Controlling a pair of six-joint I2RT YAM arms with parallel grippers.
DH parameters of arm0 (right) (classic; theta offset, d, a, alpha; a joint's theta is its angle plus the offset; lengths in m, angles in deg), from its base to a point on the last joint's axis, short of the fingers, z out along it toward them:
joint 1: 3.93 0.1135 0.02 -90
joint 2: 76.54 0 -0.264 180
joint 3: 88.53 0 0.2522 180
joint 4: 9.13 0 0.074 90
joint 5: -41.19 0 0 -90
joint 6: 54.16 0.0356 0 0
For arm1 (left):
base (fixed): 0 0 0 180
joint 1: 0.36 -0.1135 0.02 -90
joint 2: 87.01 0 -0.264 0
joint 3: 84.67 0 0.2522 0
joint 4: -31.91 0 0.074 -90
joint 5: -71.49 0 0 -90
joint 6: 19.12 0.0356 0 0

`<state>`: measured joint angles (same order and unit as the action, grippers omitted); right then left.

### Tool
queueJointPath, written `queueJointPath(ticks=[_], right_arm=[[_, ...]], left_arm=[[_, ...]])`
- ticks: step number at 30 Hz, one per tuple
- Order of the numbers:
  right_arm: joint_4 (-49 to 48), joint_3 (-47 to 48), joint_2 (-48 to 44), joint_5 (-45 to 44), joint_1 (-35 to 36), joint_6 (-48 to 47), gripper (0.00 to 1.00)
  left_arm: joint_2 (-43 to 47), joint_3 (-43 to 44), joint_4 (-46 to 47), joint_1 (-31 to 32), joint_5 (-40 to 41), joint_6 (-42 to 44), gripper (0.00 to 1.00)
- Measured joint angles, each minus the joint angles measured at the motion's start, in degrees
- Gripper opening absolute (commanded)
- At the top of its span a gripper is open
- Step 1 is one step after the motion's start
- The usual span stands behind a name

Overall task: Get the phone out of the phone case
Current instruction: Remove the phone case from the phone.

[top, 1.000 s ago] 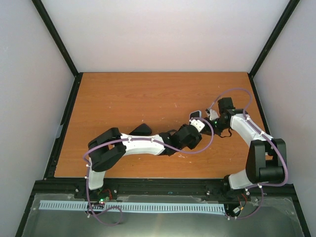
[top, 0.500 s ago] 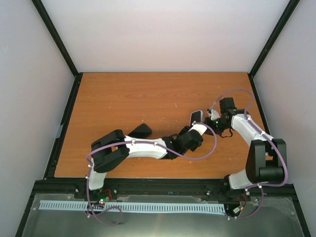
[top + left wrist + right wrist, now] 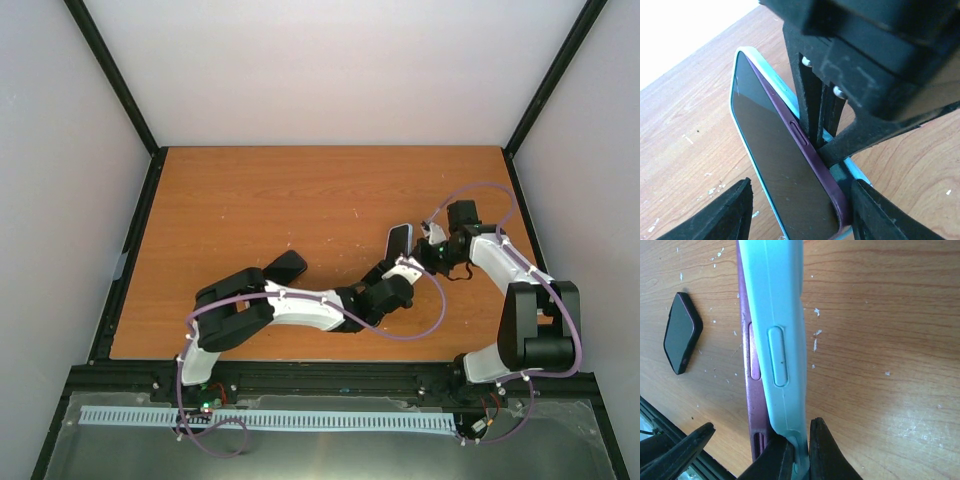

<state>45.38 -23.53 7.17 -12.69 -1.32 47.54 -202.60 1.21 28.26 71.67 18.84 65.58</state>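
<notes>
The left arm (image 3: 300, 305) had turned its gripper a little. A dark device (image 3: 287, 265) lay leftward on the table (image 3: 250, 200); the left gripper (image 3: 800, 200), jaws half-wide, straddled the phone (image 3: 775, 145), seated in the phone case (image 3: 785, 315) the right gripper (image 3: 797, 440) pinched.

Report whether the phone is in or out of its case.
Partly out: one long edge of the phone stands clear of the case; the other sits inside it.

The orange-brown wooden surface (image 3: 300, 200) carries small white flecks. One small dark flat object (image 3: 285, 265) lies on it, left of centre, toward the near edge.
</notes>
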Motion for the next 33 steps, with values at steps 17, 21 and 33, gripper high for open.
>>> queueJointPath(ticks=[17, 21, 33], right_arm=[[-2.8, -3.1, -3.6, 8.1, -0.3, 2.2, 0.03], [-3.4, -4.0, -6.2, 12.5, -0.2, 3.2, 0.03], [-6.1, -5.5, -8.4, 15.9, -0.3, 3.8, 0.03]], left_arm=[[3.2, -11.8, 20.4, 1.7, 7.5, 14.9, 0.60], [6.0, -17.7, 30.2, 2.2, 7.5, 20.5, 0.59], [4.7, -20.3, 42.0, 2.6, 8.5, 33.2, 0.55]])
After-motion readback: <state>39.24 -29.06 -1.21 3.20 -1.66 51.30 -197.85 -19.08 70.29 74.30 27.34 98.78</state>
